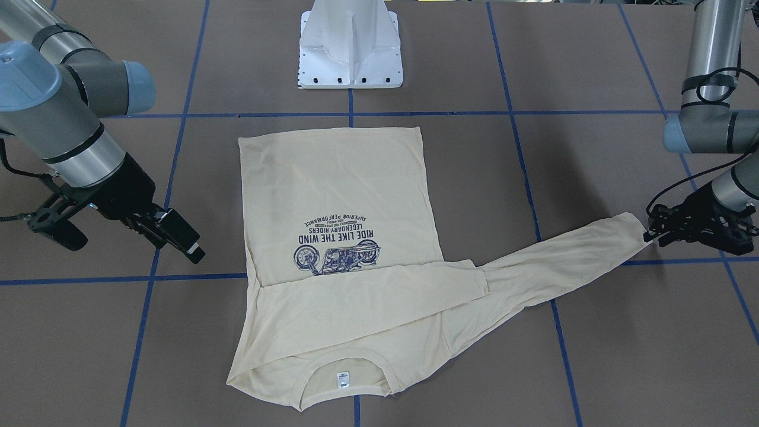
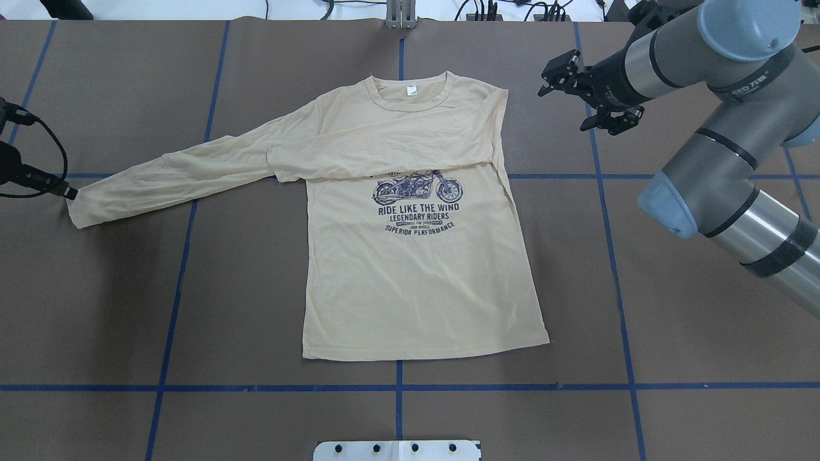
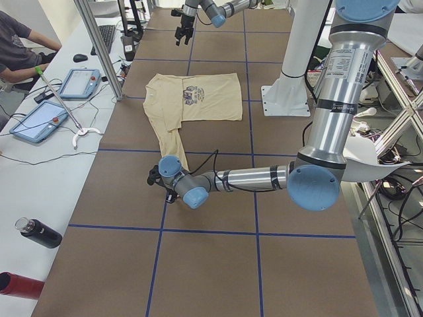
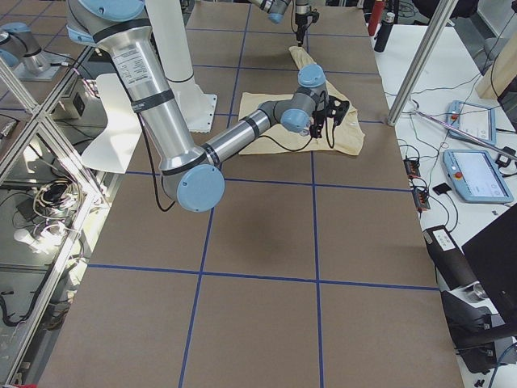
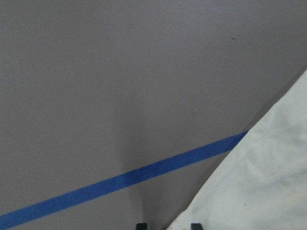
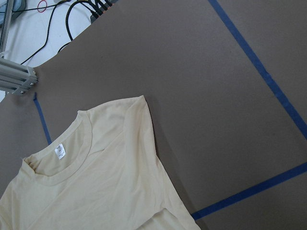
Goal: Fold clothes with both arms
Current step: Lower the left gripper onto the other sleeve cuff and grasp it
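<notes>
Shirt [image 2: 416,275] flat on the counter [image 2: 640,320], print side up. Neck label [image 2: 410,91] sits at the edge away from the robot.

Left fingers [image 2: 66,190]:
- Low at the counter, tips right at the cuff [image 2: 80,205] of the outstretched sleeve [image 2: 192,163].
- In the wrist view the two tips stand apart with a gap between them, and the cuff's edge lies in that gap. They look released, not clamped on the cloth.
- Blue tape [image 5: 120,182] runs just ahead of the tips and passes under the cloth.
- The sleeve leads away from these fingers. The shirt's body is well apart from them.

Right fingers [image 2: 555,70]:
- Over bare counter, spread, holding nothing.
- The shirt's folded shoulder edge [image 2: 500,121] lies near, off to one side, and does not touch them.
- The wrist view shows collar and shoulder, but the fingers do not appear in it.

Second sleeve [image 2: 378,157] is folded across the chest, away from the right fingers. It covers the top of the graphic [image 2: 419,189]. Its end lies on the side of the shirt toward the left fingers.
</notes>
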`<state>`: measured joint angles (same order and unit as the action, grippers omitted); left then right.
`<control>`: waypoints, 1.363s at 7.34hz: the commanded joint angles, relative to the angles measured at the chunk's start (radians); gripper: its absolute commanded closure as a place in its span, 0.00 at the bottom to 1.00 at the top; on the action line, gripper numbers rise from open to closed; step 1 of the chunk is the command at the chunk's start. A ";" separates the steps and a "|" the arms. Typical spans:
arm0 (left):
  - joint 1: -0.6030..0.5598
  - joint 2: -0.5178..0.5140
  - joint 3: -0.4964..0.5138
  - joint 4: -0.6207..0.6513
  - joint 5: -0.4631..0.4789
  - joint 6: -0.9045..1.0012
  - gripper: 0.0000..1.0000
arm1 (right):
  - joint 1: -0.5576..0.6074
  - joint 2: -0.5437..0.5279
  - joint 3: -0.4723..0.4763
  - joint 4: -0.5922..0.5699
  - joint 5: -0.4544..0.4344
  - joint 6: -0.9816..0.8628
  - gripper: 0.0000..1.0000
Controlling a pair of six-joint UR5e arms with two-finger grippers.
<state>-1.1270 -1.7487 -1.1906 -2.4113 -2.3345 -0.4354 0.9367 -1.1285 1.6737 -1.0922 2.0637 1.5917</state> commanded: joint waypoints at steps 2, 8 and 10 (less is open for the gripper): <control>0.016 -0.002 0.003 0.001 0.001 0.000 0.58 | 0.001 -0.001 0.000 -0.002 -0.001 0.002 0.01; 0.024 0.002 -0.039 0.009 -0.126 -0.003 1.00 | 0.002 0.000 0.001 -0.005 0.003 0.008 0.01; 0.026 -0.043 -0.203 0.053 -0.143 -0.281 1.00 | 0.025 -0.054 0.032 0.001 0.028 -0.005 0.01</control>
<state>-1.1020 -1.7646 -1.2938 -2.3806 -2.4566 -0.5472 0.9485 -1.1425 1.6843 -1.0954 2.0748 1.5960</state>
